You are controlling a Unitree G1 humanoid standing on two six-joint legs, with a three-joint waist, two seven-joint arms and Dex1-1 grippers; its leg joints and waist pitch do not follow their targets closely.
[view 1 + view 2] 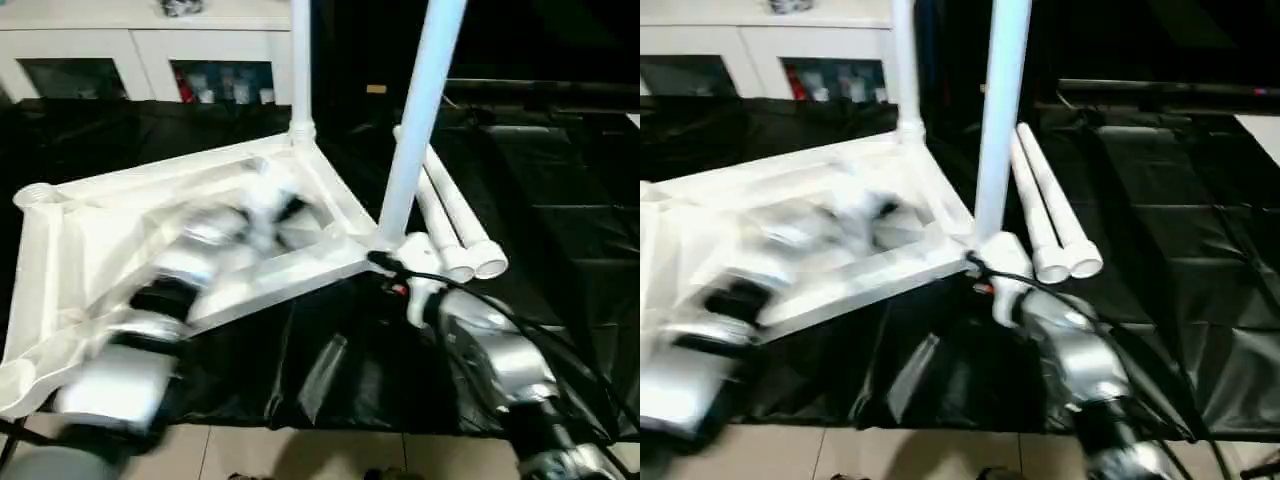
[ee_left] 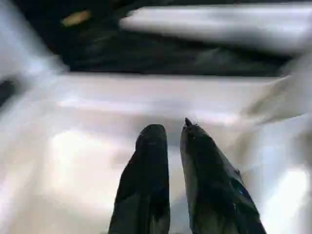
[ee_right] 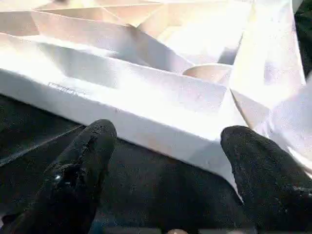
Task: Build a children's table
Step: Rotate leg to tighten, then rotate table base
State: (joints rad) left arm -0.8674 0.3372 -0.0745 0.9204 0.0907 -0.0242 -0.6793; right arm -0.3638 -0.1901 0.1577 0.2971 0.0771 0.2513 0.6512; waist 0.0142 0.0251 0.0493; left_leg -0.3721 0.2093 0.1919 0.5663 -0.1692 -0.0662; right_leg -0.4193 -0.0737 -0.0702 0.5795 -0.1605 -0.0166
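Two legs point(image 1: 420, 110) are stood up in the tabletop point(image 1: 70, 250), seen at top center; two more point(image 1: 455, 225) are laid at center right. Left gripper point(image 2: 173, 134) is nearly closed, empty. Right gripper point(image 3: 165, 141) is spread apart by the corner. Next, the right gripper probably needs to be closed.

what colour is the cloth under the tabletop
Black cloth, clearest in the left eye view; the tabletop is white.

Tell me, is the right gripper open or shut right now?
Open. The right gripper has its two black fingers spread wide apart, facing the tabletop rim, holding nothing.
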